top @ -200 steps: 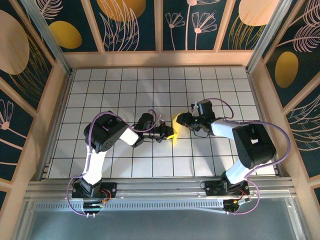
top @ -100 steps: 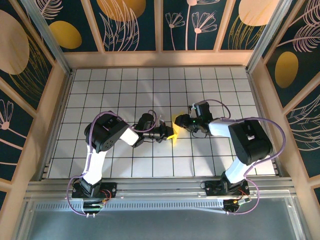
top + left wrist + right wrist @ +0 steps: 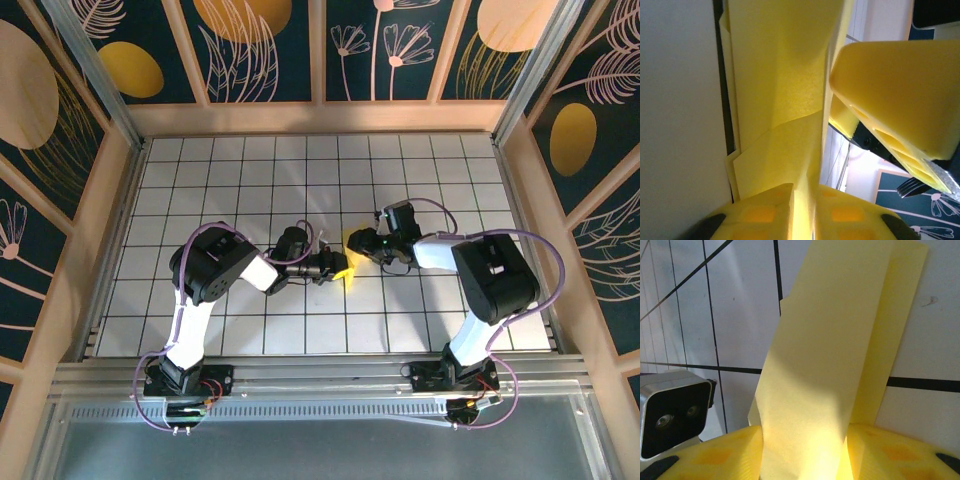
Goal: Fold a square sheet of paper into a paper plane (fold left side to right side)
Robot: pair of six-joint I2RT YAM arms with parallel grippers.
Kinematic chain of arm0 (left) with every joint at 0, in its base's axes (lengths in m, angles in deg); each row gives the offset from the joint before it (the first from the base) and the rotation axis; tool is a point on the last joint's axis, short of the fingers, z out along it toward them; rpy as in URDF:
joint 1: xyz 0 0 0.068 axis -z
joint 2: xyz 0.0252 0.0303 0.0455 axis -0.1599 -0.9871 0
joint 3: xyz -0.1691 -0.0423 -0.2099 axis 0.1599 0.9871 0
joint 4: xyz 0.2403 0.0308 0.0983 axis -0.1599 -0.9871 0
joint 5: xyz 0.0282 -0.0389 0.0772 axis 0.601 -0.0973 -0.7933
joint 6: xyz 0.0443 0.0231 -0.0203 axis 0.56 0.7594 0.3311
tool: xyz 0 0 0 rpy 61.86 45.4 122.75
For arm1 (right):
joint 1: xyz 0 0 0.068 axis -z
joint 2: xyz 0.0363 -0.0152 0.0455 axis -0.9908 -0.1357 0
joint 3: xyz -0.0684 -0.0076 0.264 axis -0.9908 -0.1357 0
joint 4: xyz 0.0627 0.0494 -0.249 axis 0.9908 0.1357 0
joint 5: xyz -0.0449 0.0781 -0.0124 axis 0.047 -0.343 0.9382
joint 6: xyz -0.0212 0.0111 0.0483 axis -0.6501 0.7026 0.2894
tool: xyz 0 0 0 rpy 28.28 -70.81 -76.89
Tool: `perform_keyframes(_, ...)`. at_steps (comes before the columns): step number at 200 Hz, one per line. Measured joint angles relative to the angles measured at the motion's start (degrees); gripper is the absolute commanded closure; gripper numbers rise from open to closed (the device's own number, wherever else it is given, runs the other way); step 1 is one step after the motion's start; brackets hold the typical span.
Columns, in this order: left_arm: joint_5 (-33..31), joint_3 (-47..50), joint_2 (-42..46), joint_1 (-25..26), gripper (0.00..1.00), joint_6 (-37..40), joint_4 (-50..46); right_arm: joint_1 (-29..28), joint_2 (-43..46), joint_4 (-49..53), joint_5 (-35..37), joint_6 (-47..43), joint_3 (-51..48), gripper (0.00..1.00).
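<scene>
The sheet of paper, yellow and already folded into a narrow layered strip, is seen at the middle of the white gridded table, partly lifted off the tiles. The left gripper is placed just left of the table's middle, and the right gripper just right of it and a little farther back. Both tips are met at the paper.

In the left wrist view, the strip is run down into a narrow gap between the left yellow pads. Whether it is pinched or let go cannot be told. A right finger is seen against the paper's far edge.

In the right wrist view, the right pads are set apart with the folded strip between them, both of its edges met by the pads. Whether it is squeezed cannot be told. A silver camera housing is seen beside the paper, over the table tiles. Overlapping layers and a lengthwise crease are shown on the strip.
</scene>
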Motion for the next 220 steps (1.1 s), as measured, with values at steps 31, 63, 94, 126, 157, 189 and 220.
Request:
perform_keyframes(31, -0.1, 0.0, 0.8, 0.0, 0.73, 1.1, -0.7, -0.2, -0.2, 1.9, 0.7, -0.1, 1.0, 0.52)
perform_keyframes(63, -0.9, 0.0, 2.7, -1.2, 0.68, 3.2, -4.0, -0.5, -0.2, 2.2, 1.3, -0.1, 1.1, 0.53)
perform_keyframes(94, -1.6, -1.7, 2.9, -2.2, 0.68, 4.6, -7.0, -0.5, -0.2, 2.2, 1.4, -0.3, 1.1, 0.52)
perform_keyframes(126, -1.2, -3.4, 2.9, -2.5, 0.72, 6.3, -9.9, -0.5, -0.2, 2.2, 1.7, 0.0, 1.1, 0.52)
perform_keyframes(157, -0.9, -4.3, 2.9, -2.5, 0.79, 7.8, -11.2, -0.5, -0.2, 2.3, 1.9, 0.2, 1.1, 0.52)
perform_keyframes(189, -1.6, -5.3, 2.7, -2.5, 0.89, 9.2, -13.2, -0.5, -0.2, 2.3, 1.9, 0.1, 1.1, 0.52)
perform_keyframes(220, -1.7, -6.4, 2.6, -2.5, 0.94, 11.1, -15.6, -0.5, -0.2, 2.4, 2.0, 0.2, 1.1, 0.52)
